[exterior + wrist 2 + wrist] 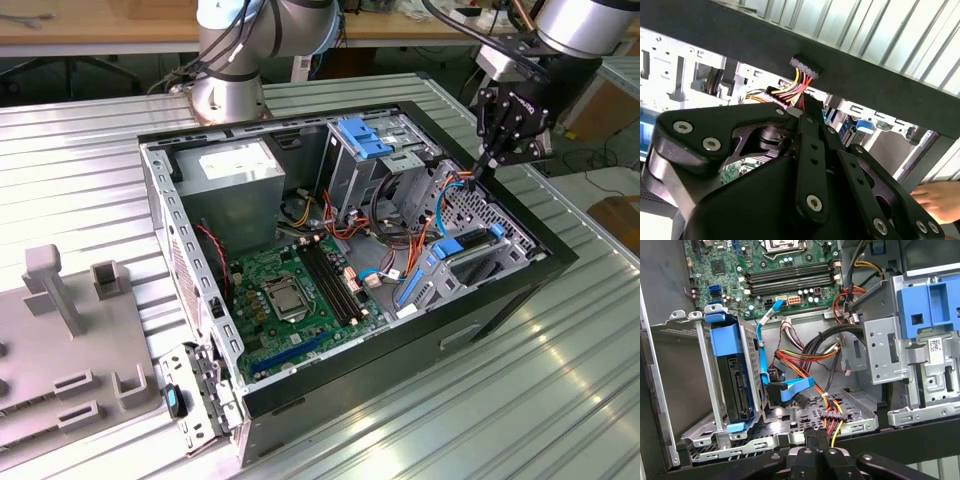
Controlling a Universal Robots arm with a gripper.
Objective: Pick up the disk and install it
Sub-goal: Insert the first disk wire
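Standing on edge in a metal bay (707, 390), the disk (737, 385) is judged stiff yet fragile, best taken by its blue rails (722, 345); the end effector (818, 436) is clenched on a power cable (834, 416).

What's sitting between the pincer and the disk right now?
In the first wrist view: perforated metal floor between pincer and disk, a blue flat cable alongside.

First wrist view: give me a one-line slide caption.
Gripper pinching the power cable inside the open computer case, with the blue-railed disk seated in its drive cage.
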